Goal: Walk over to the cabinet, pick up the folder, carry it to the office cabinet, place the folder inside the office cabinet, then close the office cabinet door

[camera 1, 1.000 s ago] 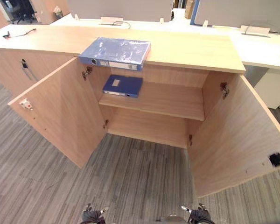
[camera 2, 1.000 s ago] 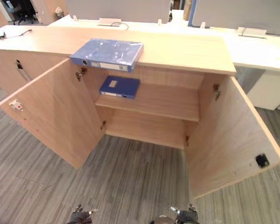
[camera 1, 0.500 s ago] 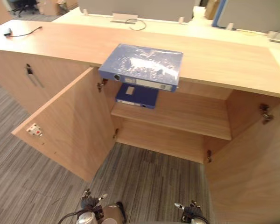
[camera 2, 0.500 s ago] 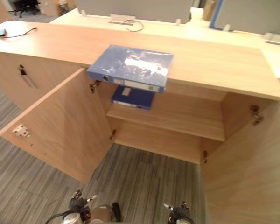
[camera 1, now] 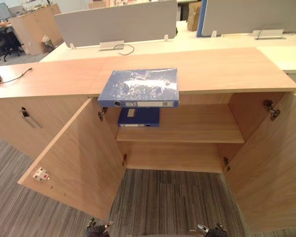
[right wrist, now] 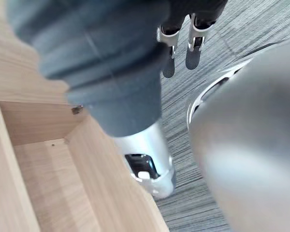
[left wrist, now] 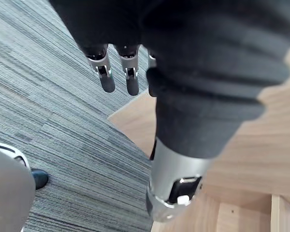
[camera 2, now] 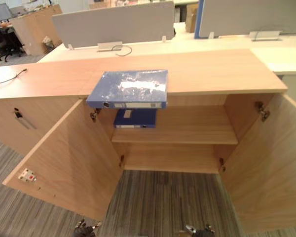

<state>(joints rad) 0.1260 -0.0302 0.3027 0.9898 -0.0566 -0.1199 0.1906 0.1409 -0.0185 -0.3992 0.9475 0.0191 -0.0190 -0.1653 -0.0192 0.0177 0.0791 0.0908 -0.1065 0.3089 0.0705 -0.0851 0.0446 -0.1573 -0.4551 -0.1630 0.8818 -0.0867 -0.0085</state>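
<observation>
Though standing at the open cabinet (camera 1: 222, 69), yet to lift the blue folder (camera 1: 139, 87) lying at its top's front edge, left hand (left wrist: 105, 77) and right hand (right wrist: 192, 48) hanging empty, fingers loosely straight; carrying, placing, door-closing ahead.

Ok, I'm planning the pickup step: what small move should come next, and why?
Probably raise both hands toward the blue folder on the cabinet top. It lies flat there, its spine overhanging the front edge, untouched, while the left hand and right hand hang low over the carpet, open, holding nothing.
</observation>
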